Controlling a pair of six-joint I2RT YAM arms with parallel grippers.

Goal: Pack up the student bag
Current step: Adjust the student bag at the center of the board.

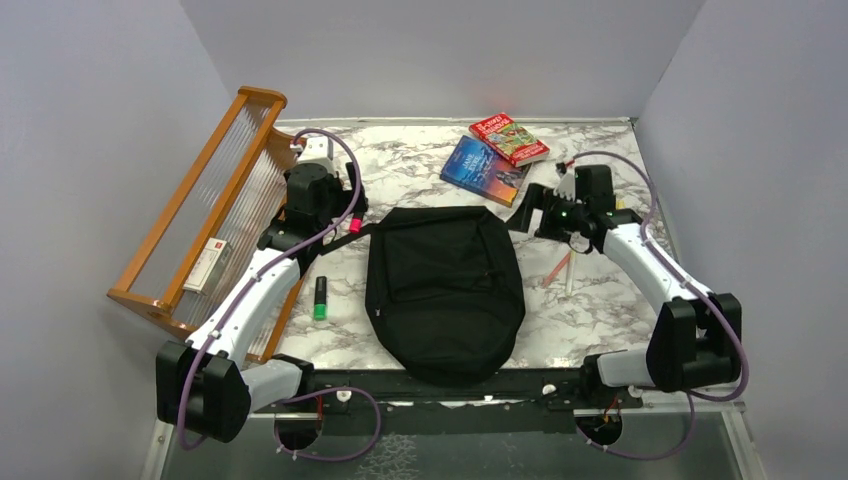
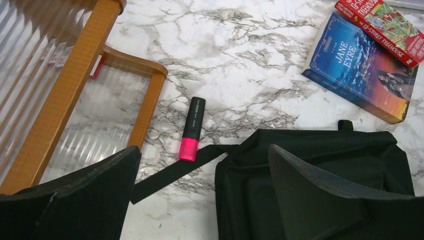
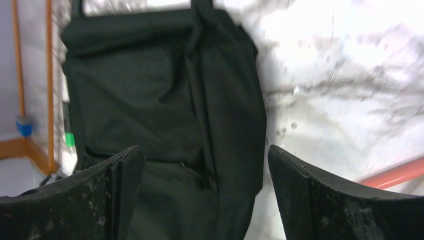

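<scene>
The student bag (image 1: 445,290) lay flat at the centre of the marble table (image 1: 420,160), btwn the 2 arms, top end toward the far wall. The left gripper (image 2: 202,150) hung left of the bag's top-left corner, jaws wide apart, holding nothing. The right gripper (image 3: 205,147) hovered by the bag's top-right corner, jaws also spread wide, empty. A pink highlighter (image 2: 190,131) lay touching a bag strap (image 2: 170,172); a green highlighter (image 1: 320,298) sat just left of the bag. 2 books (image 2: 357,67) overlapped at the back. A wooden rack (image 1: 200,210) stood at the left.
</scene>
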